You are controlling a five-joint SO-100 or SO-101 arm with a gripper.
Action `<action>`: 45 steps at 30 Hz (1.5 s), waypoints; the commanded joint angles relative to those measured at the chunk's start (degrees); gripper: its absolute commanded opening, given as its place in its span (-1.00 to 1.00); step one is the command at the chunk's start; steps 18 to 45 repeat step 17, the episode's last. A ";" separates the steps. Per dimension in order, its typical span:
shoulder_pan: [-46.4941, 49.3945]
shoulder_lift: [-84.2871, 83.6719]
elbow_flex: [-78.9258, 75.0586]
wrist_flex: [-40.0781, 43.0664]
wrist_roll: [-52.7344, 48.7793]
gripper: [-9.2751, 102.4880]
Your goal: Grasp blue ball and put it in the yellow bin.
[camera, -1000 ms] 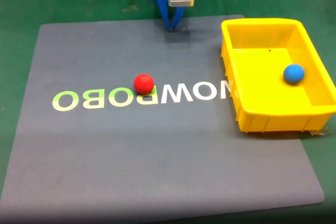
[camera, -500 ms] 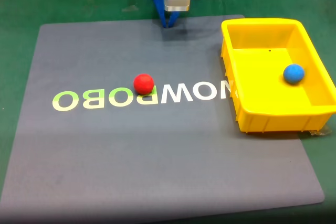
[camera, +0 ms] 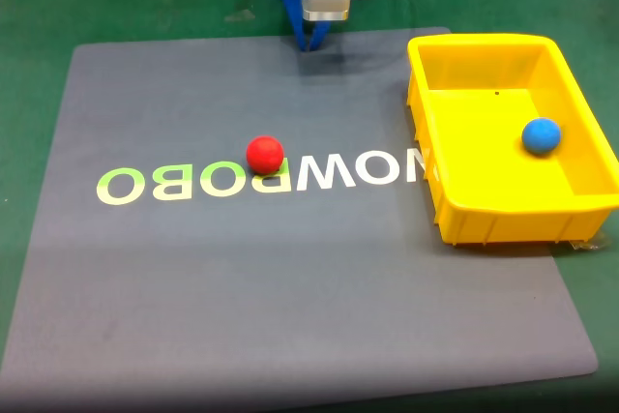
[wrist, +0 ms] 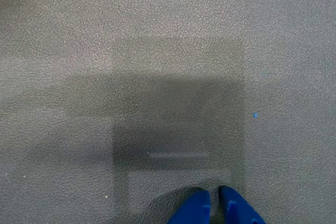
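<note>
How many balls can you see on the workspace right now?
2. The red ball sits on the grey mat beside the lettering, left of the yellow bin in the fixed view. The blue ball lies inside that bin, near its right wall.

Blue tool [wrist: 214,205] tips enter at the bottom edge, nearly together with a thin gap, above grey textured mat [wrist: 157,35] carrying a square shadow.

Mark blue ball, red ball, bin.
blue ball [camera: 542,135], fixed view, centre of sphere
red ball [camera: 264,154], fixed view, centre of sphere
bin [camera: 522,214], fixed view, near outer wall
</note>
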 commanded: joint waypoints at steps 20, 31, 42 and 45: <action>0.44 0.09 1.76 0.44 -1.32 -0.83; 0.44 0.09 1.76 0.44 -1.32 -0.83; 0.44 0.09 1.76 0.44 -1.32 -0.83; 0.44 0.09 1.76 0.44 -1.32 -0.83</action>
